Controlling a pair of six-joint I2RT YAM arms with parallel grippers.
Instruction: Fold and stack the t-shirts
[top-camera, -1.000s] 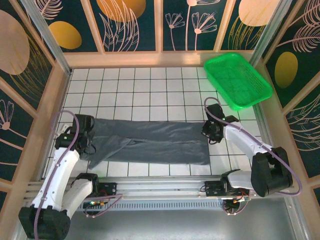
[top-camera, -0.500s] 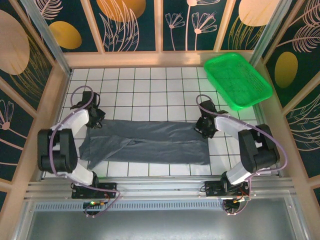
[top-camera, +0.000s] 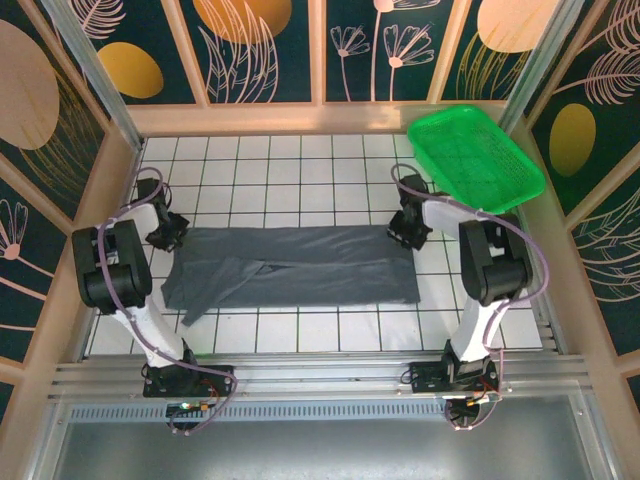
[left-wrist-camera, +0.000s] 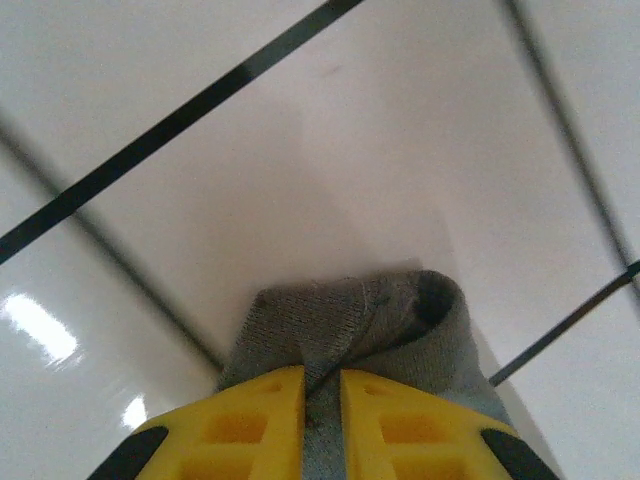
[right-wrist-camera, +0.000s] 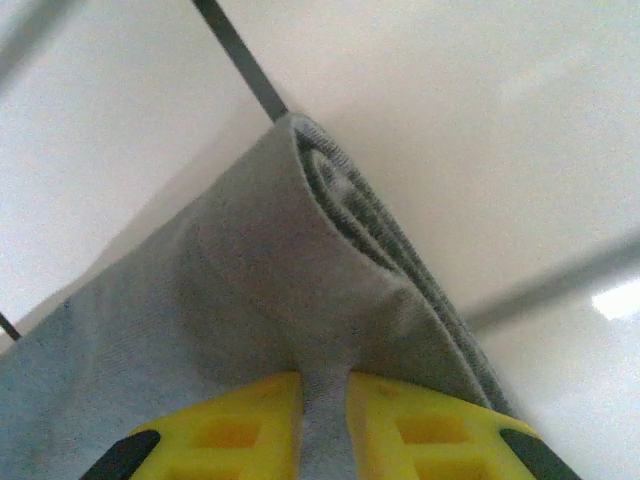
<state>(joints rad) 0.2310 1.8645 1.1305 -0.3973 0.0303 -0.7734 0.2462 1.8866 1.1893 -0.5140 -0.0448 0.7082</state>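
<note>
On the white tiled table (top-camera: 300, 180) the t-shirt (top-camera: 300, 275) lies as a long flat strip between the arms, the left gripper (left-wrist-camera: 322, 385) and right gripper (right-wrist-camera: 325, 385) each clamped onto a far corner, probably to drag the whole shirt flat toward the far side.

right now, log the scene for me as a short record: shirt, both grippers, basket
shirt: grey t-shirt, folded into a long band, spread across the white tiles
left gripper: shut on the shirt's far left corner
right gripper: shut on the shirt's far right corner
basket: green basket, far right corner of the table, empty, apart from the shirt
</note>
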